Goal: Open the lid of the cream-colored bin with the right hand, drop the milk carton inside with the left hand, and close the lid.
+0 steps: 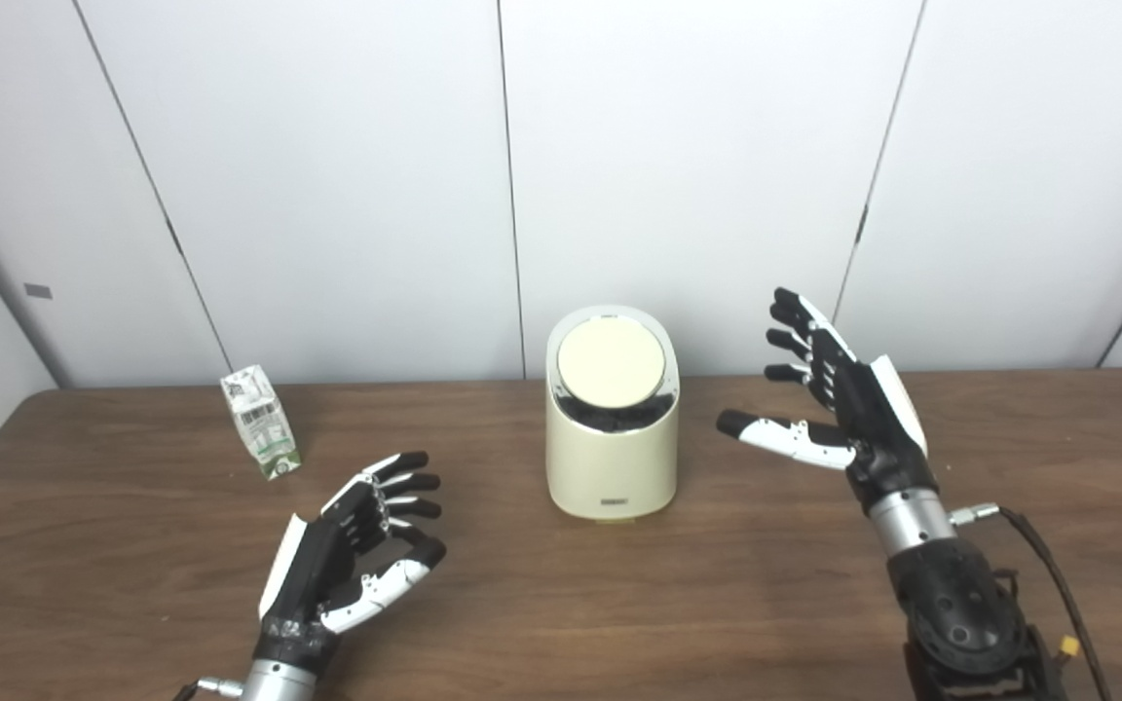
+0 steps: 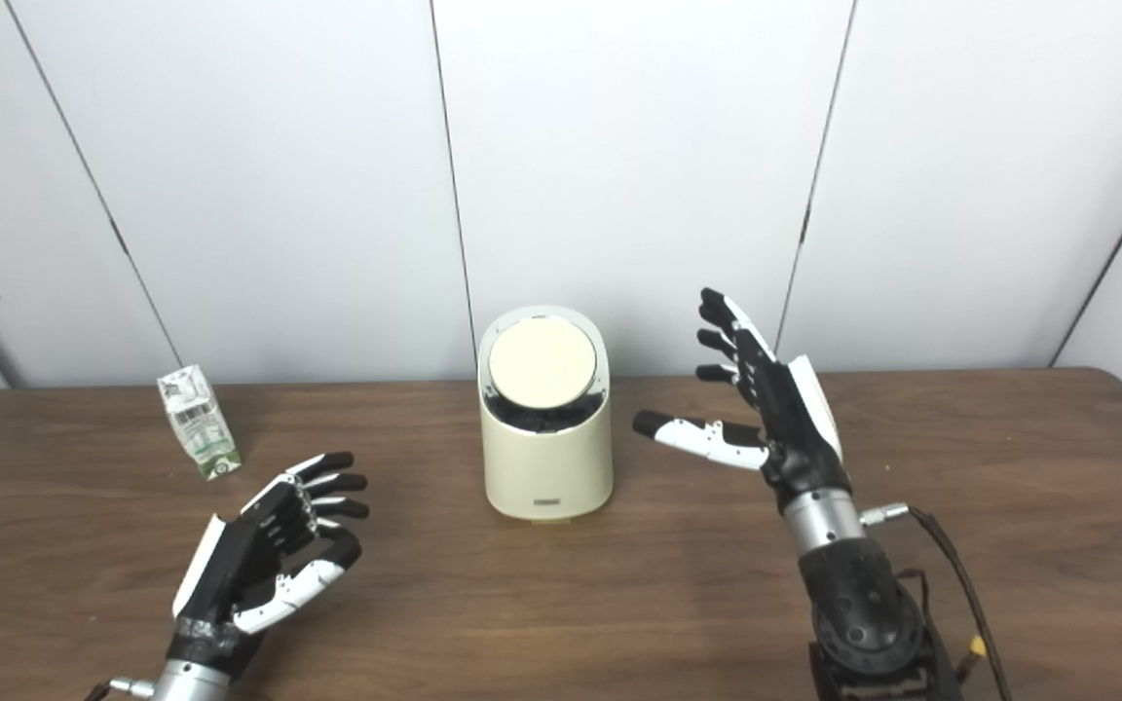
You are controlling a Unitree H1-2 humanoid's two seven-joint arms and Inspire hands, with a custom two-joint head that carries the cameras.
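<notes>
Both head cameras look down and forward over the table (image 1: pixel 561 623) toward the white wall; right eye offset slightly, bin (image 2: pixel 546 458) left of centre.

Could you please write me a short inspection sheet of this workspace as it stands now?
Surface: dark wood-grain table, no spills seen.
Job's things: cream-colored bin upright at the table's middle, its round lid closed; milk carton standing to the bin's left, slightly tilted, untouched.
Clutter: nothing seen.
Hands: left hand open, fingers apart, near the carton but apart from it; right hand open, raised beside the bin, touching nothing.
Cables: black cable running from the right wrist to the bottom edge.
Surroundings: plain white wall panels behind the table.
</notes>
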